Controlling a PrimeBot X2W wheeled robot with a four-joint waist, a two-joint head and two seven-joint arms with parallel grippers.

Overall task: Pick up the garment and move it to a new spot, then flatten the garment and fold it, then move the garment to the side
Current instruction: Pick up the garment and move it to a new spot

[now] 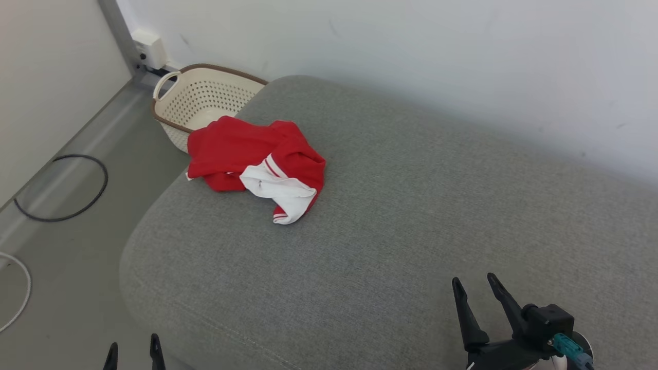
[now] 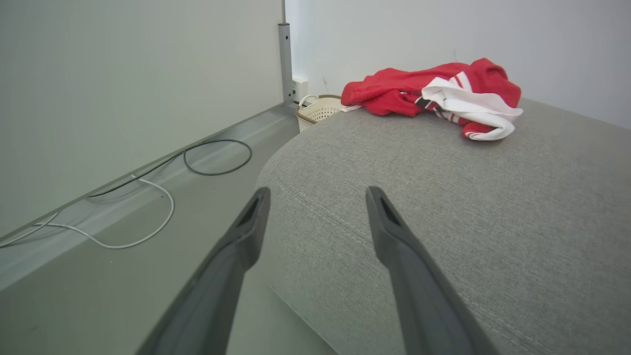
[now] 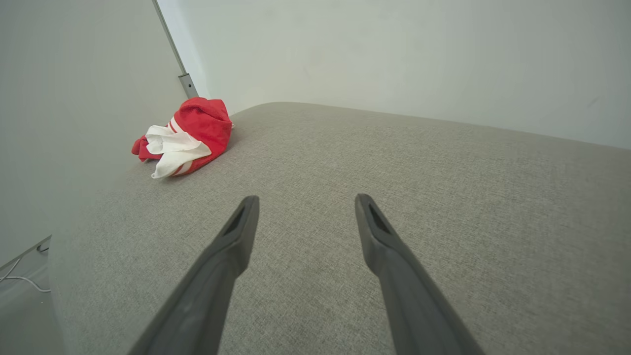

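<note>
Red and white, the piece of clothing point(image 1: 254, 164) lies in a crumpled heap on the big grey cushion point(image 1: 401, 216), near its far left corner. A white part with red stripes sits on top, on the side nearer the robot. Just behind the heap, a cream basket point(image 1: 205, 100) with little holes stands on the floor point(image 1: 77, 246), right by the cushion's end and close to the wall point(image 1: 411, 51). A black cord point(image 1: 61, 187) makes a loop on the floor, and a white cord point(image 1: 20, 293) curls nearer the robot.

The left gripper point(image 1: 133, 341) is low by the cushion's near left edge. Its two dark fingers are spread apart and hold nothing. The right gripper point(image 1: 473, 280) hangs over the cushion's near right part, well apart from the heap. Its fingers are spread apart too, with nothing between them.
</note>
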